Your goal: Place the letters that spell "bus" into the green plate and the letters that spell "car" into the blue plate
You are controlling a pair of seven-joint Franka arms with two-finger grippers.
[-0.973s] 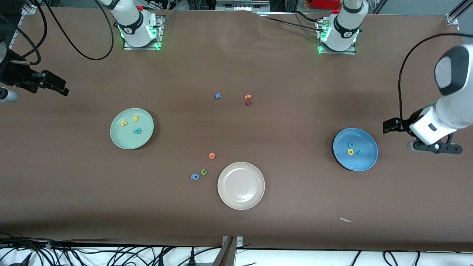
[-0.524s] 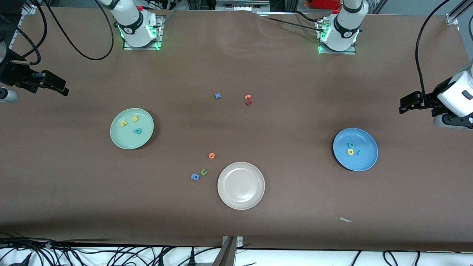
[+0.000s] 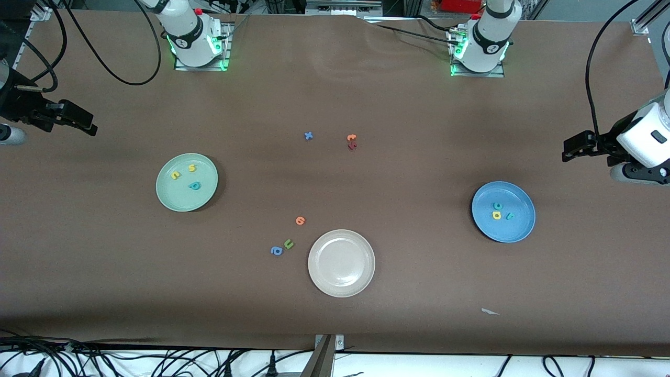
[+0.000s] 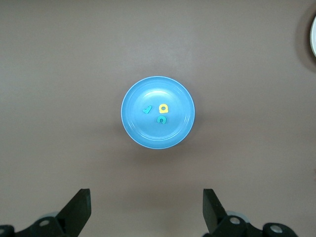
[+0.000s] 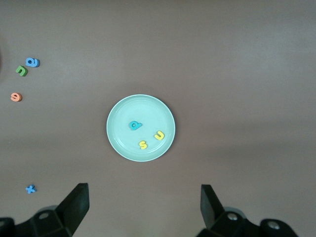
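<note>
- Three letters lie in each target plate: the teal b [image 3: 194, 185], yellow u [image 3: 175, 175] and yellow s [image 3: 192, 168] rest in the green plate [image 3: 166, 196] toward the right arm's end of the table, and the teal c [image 3: 498, 206], yellow a [image 3: 496, 214] and teal r [image 3: 510, 215] rest in the blue plate [image 3: 521, 230] toward the left arm's end.
- By that layout, both words look sorted and nothing seems left to carry.
- Left gripper [image 4: 146, 210] hangs up in the air at the left arm's edge of the table, jaws spread wide and holding nothing; the blue plate sits squarely ahead of the gap between its fingers, well apart.
- Right gripper [image 5: 143, 207] hangs at the right arm's edge, jaws likewise spread and empty, with the green plate centred ahead of its gap, well apart.
- Each arm is the nearer one to its own plate, so any correction would fall to that side.
- Spare letters stay on the bare table: the green u [image 3: 288, 243], blue a [image 3: 276, 251] and an orange letter [image 3: 300, 220] beside the empty beige plate [image 3: 319, 280], and a blue x farther off.
</note>
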